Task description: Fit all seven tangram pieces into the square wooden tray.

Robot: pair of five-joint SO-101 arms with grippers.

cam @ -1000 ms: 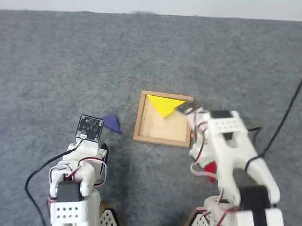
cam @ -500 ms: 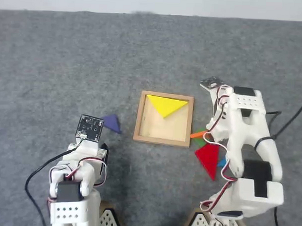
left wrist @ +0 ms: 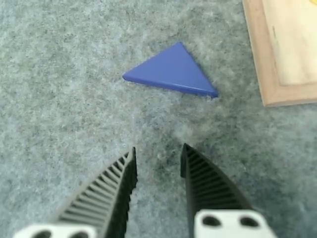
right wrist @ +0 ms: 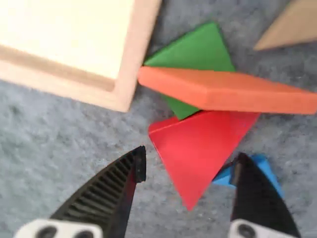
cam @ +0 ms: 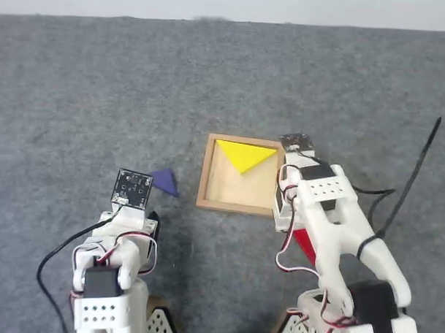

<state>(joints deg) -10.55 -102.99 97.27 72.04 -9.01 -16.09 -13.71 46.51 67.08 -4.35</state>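
Grey felt covered the surface beneath both my arms. The square wooden tray sat at the middle of the high view. It held one piece, the yellow triangle, with its long edge against the far rim.

My left claw was at the lower left of that view, jaws a narrow gap apart. It held nothing, with only felt between the tips. The violet-blue triangle lay flat just ahead of them, left of the tray and apart from its rim.

My right claw was spread wide and empty over a small heap just beside the tray's lower right corner. The red triangle pointed into the gap between my jaws. One jaw was over bare felt near the tray's corner, the other in front of a blue piece that peeked from under the red. An orange piece lay across the green piece and the red triangle's edge, with one end close to the tray's rim. A tan piece lay beyond the heap, apart from it.
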